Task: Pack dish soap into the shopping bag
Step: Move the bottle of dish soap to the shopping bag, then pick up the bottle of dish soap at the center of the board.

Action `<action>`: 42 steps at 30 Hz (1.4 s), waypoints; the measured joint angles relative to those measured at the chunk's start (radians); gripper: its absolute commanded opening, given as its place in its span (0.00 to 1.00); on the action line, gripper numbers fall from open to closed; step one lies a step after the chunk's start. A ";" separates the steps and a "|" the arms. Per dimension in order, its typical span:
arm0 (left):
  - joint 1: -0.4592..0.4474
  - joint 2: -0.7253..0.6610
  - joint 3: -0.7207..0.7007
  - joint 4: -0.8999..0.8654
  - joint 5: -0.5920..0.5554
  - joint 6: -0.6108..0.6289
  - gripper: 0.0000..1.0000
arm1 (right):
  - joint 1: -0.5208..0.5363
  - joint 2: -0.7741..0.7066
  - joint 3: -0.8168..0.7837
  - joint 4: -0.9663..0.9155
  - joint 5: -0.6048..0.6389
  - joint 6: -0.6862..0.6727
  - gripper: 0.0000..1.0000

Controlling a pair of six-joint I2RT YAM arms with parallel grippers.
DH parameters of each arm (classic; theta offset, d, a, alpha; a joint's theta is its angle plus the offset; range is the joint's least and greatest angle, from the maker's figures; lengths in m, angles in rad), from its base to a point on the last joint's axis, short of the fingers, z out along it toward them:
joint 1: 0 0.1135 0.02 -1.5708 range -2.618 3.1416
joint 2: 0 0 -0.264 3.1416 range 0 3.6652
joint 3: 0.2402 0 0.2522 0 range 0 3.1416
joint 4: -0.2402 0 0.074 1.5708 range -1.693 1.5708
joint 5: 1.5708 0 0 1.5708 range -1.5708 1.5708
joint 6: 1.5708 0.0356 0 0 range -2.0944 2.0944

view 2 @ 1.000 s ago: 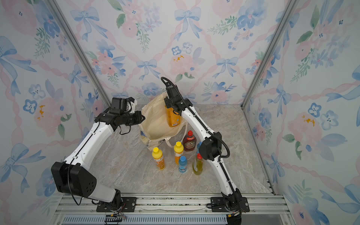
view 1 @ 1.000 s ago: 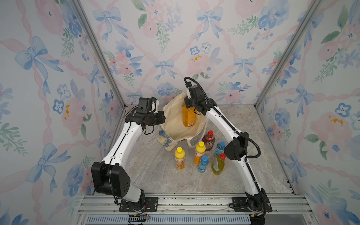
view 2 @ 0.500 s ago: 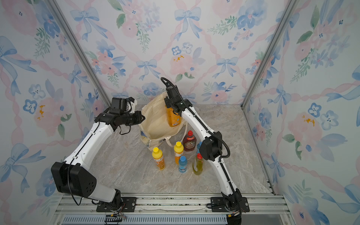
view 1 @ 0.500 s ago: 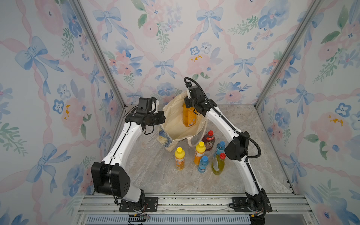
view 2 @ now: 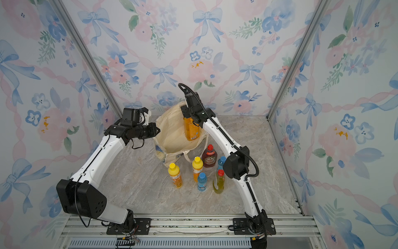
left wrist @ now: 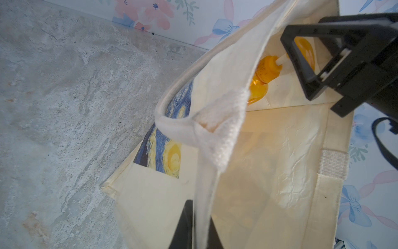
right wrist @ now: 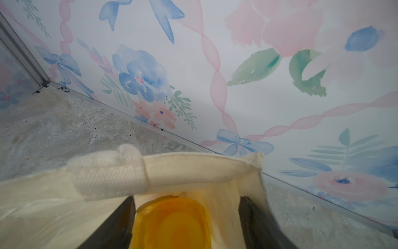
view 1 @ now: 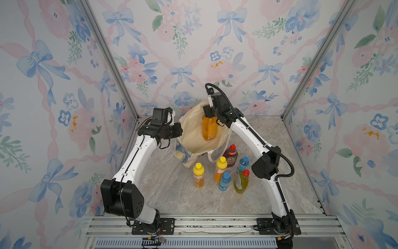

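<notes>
Tote [view 1: 190, 131]: cream canvas, upright at the back of the bench [view 1: 172, 194], mouth wide open. Blue-and-yellow print [view 1: 182, 151] is on the outer front-left side. Front strap [view 1: 212, 155] droops down to the bench. Pulled strap [left wrist: 215, 133] is bunched at the rim and drawn tight.

Pump bottle [view 1: 209, 129]: big, orange, upright inside the tote at its far wall, pump head up.

Six bottles outside, all upright, clustered just in front of the tote:
- dark-red bottle [view 1: 230, 155], red cap, nearest the tote
- left orange bottle [view 1: 198, 175] and right orange bottle [view 1: 220, 169], yellow caps
- back blue bottle [view 1: 243, 163]
- front blue bottle [view 1: 224, 182]
- yellow-green bottle [view 1: 241, 182], red cap, just beside the front blue bottle
</notes>
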 measured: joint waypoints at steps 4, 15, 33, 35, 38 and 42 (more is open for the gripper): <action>0.000 0.000 0.000 0.000 0.003 0.000 0.00 | 0.008 -0.068 -0.049 0.001 -0.020 0.000 0.84; 0.000 0.000 0.000 0.000 0.000 0.000 0.00 | 0.017 -0.349 -0.130 -0.182 -0.043 0.090 0.77; -0.013 -0.008 -0.002 0.000 -0.018 0.001 0.00 | -0.066 -0.996 -0.951 -0.500 -0.244 0.303 0.79; -0.019 -0.011 -0.006 0.000 -0.024 0.002 0.00 | -0.116 -1.066 -1.040 -0.497 -0.257 0.321 0.78; -0.029 -0.013 -0.010 0.001 -0.035 0.002 0.00 | -0.187 -1.153 -1.147 -0.492 -0.261 0.366 0.79; -0.041 -0.022 -0.021 0.001 -0.051 0.002 0.00 | -0.219 -1.184 -1.197 -0.491 -0.267 0.418 0.79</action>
